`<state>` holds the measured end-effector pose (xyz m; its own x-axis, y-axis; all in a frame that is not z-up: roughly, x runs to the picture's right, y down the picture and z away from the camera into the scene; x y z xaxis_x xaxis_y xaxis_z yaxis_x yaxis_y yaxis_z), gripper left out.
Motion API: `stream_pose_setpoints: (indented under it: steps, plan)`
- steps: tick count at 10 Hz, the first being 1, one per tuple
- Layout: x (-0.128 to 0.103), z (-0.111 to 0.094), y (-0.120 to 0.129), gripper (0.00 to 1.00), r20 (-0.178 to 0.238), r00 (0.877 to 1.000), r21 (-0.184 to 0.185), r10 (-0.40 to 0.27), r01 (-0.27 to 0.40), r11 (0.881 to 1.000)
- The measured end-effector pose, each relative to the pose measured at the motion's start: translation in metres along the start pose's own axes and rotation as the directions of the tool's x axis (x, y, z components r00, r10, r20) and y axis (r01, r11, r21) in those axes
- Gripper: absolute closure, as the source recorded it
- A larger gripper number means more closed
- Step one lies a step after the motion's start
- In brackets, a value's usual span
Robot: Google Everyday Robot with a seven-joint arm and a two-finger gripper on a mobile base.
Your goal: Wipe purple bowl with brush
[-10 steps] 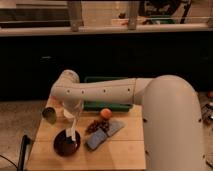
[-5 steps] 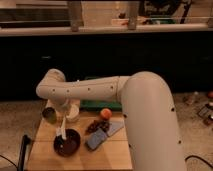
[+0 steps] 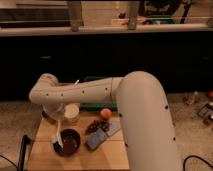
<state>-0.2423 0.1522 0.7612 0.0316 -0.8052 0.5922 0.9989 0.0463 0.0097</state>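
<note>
The white arm (image 3: 125,100) sweeps from the right across to the left over the wooden surface (image 3: 42,157). The purple bowl (image 3: 70,143) sits at the surface's front left, with a blue-grey pad (image 3: 102,137) just beside it on the right. The end effector (image 3: 57,119) hangs above the bowl's left edge, clamped on the brush (image 3: 58,132), whose white head dips at the bowl's left rim. An orange (image 3: 105,113) lies behind the pad.
</note>
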Motion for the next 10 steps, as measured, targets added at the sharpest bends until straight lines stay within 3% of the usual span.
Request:
stream_pose_setpoints:
  steps: [3, 6, 10]
  plan:
    - [-0.014, 0.005, 0.041, 1.00, 0.026, 0.999, -0.015, 0.029, -0.029, 0.999]
    - [-0.007, 0.006, 0.086, 1.00, 0.024, 0.995, -0.042, 0.100, -0.099, 0.994]
    - [0.022, 0.002, 0.097, 1.00, -0.017, 0.987, -0.061, 0.162, -0.162, 0.985]
